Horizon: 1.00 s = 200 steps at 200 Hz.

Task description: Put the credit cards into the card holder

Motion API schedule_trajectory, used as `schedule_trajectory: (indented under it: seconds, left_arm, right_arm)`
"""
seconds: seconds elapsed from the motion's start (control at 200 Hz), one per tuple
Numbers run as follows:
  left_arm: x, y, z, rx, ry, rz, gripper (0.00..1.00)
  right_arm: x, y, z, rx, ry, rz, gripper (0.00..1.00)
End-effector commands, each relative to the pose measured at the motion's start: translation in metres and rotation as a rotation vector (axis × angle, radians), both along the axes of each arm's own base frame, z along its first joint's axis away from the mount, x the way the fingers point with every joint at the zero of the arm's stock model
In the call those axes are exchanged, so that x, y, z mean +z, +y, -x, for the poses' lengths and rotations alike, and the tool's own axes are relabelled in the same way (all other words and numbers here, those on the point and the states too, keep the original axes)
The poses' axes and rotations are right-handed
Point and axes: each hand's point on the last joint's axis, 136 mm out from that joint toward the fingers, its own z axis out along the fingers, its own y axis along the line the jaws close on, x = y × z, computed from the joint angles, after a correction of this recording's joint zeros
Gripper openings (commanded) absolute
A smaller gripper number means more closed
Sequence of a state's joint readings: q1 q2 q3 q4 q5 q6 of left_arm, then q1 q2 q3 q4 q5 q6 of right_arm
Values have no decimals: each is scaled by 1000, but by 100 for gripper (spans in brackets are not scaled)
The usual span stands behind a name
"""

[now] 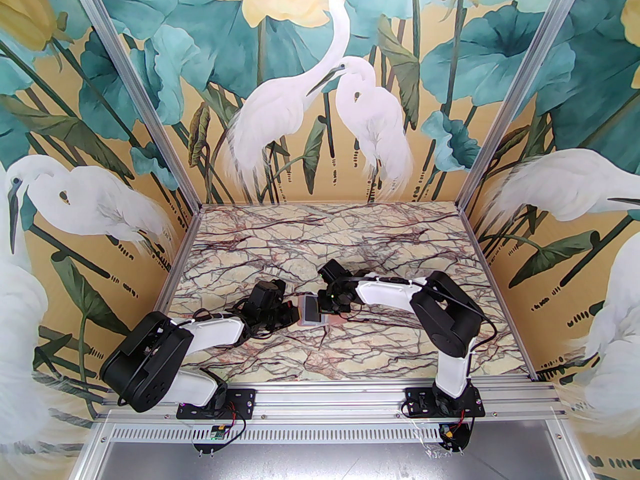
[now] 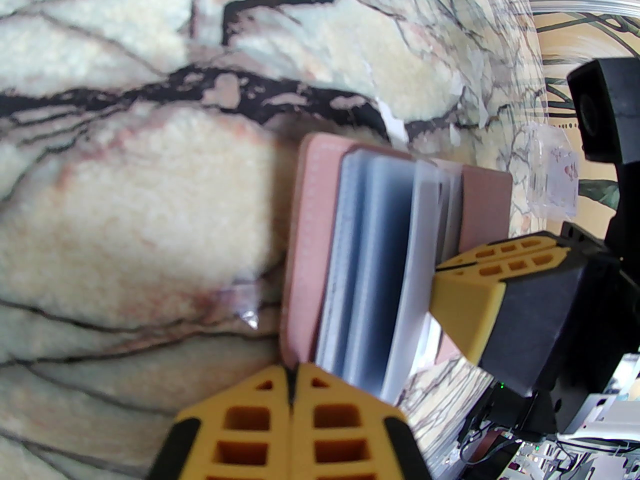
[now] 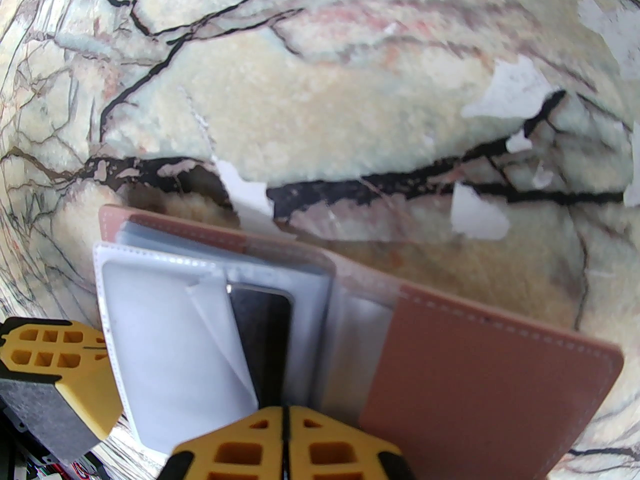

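Note:
The dusty-pink card holder lies open on the marble table between my two grippers. Its pink cover and pale clear sleeves show in the left wrist view. My left gripper is shut, its yellow tips pinched on the cover's near edge. My right gripper is shut on a thin pale sleeve page standing up from the holder. I cannot tell whether a card is in that page. A small see-through card with red marks lies just beyond the holder.
The marble table stretches far back behind the holder. Its printed surface is peeled into white patches close to the holder. Painted walls stand on three sides, and both arm bases sit at the near rail.

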<state>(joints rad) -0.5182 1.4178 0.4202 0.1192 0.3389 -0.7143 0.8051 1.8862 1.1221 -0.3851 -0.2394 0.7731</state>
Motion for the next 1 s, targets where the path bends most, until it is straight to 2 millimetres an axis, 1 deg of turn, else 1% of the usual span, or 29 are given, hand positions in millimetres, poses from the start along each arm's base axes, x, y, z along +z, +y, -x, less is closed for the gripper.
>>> schedule_trajectory:
  seconds: [0.0,0.04,0.095,0.16,0.29,0.38,0.455,0.565,0.69,0.755,0.995]
  left_arm:
    - [1,7,8,4,15,-45,3]
    - [6,8,7,7,5,-47,6]
    - [12,9,7,12,-6,-49,13]
    - [18,11,7,16,-19,-49,18]
    - [32,12,4,20,-38,-54,24]
    - [38,14,2,27,-44,-66,28]
    - [43,10,1,19,-54,-51,30]
    - [49,-1,-1,-11,-60,1,32]
    - [49,-9,-5,-29,-49,32,40]
    - [49,-13,-6,-38,-47,45,42]
    - [51,-23,-9,-62,-47,92,41]
  right_arm:
    - [-27,-14,10,0,41,69,10]
    - [-28,-15,10,-2,42,69,9]
    - [-28,-15,10,-2,43,69,9]
    - [-28,-15,10,-1,42,67,9]
    - [-28,-15,10,0,42,68,9]
    - [-28,-15,10,0,40,69,9]
    - [-29,-15,10,2,41,70,10]
    - [-30,-16,12,3,44,73,9]
    - [-31,-17,11,1,44,75,10]
    - [-30,-17,11,2,44,73,10]
    - [-30,-17,11,6,46,72,9]
